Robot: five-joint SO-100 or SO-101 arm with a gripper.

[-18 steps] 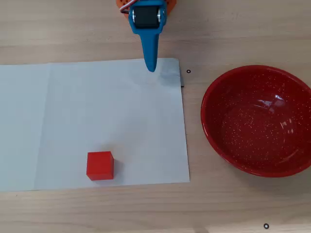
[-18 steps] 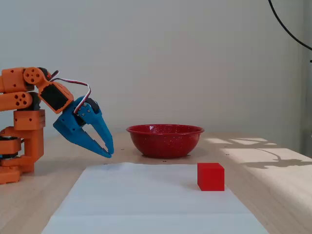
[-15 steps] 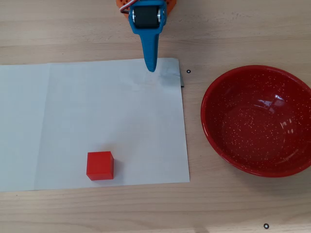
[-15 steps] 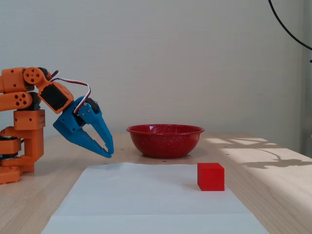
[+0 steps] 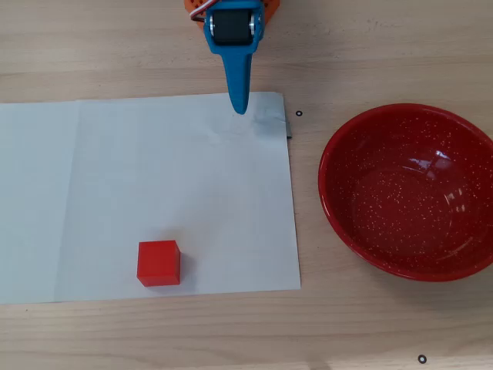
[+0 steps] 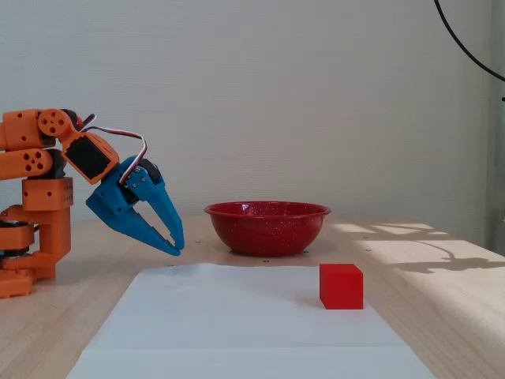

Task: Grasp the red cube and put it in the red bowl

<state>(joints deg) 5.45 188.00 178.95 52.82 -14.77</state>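
My blue two-finger gripper point(image 6: 177, 246) hangs low near the arm's orange base, tips pointing down just above the far edge of the white paper sheet point(image 5: 146, 196) on the light wooden table point(image 5: 370, 46); jaws look closed or nearly so in the fixed view, tips meeting w/ nothing between them, empty. The small matte bright-red cube point(image 5: 159, 263) sits flat on the paper near its front edge in the overhead view, well apart from me and to the left of my tip line. The large round glossy red bowl w/ white speckles point(image 5: 410, 190) stands off the paper on bare table at right, empty, well apart from the cube. Step in hand, imo: the reach, not yet begun. To do it well: open jaws wide first, before descending; swing slightly left and extend over the cube; square the fingers to two opposite flat faces, not corners, since the cube lies roughly parallel to the paper edges; come down straight so a tip doesn't nudge it across the slick paper; close at mid-height, then lift clear before carrying toward the bowl, high enough to clear its rim.
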